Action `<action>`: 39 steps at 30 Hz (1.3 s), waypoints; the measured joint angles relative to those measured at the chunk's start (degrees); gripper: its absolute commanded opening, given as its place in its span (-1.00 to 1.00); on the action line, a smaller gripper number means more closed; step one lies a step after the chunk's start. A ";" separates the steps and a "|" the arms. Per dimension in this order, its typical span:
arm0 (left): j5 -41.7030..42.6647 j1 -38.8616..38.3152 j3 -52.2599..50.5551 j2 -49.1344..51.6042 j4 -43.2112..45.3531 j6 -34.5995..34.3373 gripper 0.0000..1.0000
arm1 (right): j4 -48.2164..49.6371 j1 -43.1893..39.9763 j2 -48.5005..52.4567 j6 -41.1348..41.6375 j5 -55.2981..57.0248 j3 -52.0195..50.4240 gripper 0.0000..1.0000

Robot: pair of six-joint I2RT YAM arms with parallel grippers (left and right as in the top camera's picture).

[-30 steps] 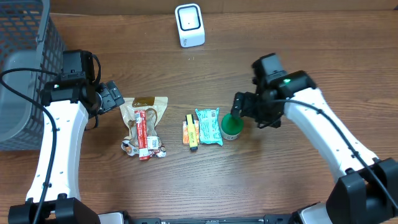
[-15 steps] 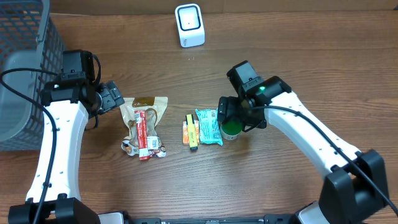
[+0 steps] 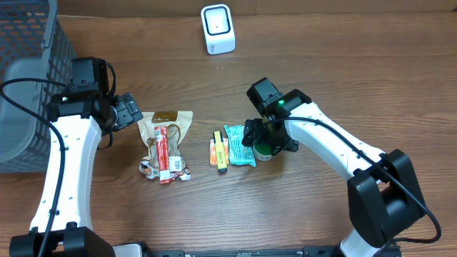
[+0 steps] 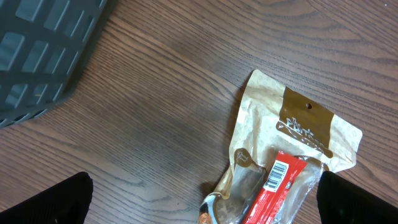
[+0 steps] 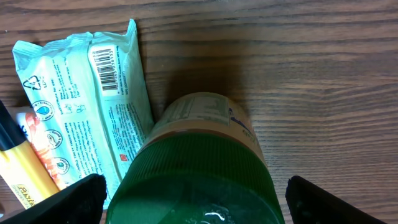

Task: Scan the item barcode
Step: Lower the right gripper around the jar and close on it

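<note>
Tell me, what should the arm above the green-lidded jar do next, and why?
Probably lower the right gripper and close on the green-lidded jar: its open fingers straddle the lid, and nothing is held yet for scanning.

Teal packet [image 5: 81, 118] bears a barcode [image 5: 106, 62] and recycling triangle [image 5: 31, 83]; wording illegible

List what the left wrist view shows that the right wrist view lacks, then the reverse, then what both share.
Left wrist only: basket corner, tan pouch, red packet. Right wrist only: green-lidded jar, teal packet, yellow tube. Both: wood table, a printed barcode, and that arm's own gripper standing open: left gripper, right gripper.
</note>
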 measured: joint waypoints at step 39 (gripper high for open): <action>0.00 0.00 0.00 0.00 0.00 0.00 1.00 | 2.99 -6.27 0.20 -5.70 2.67 -2.71 1.00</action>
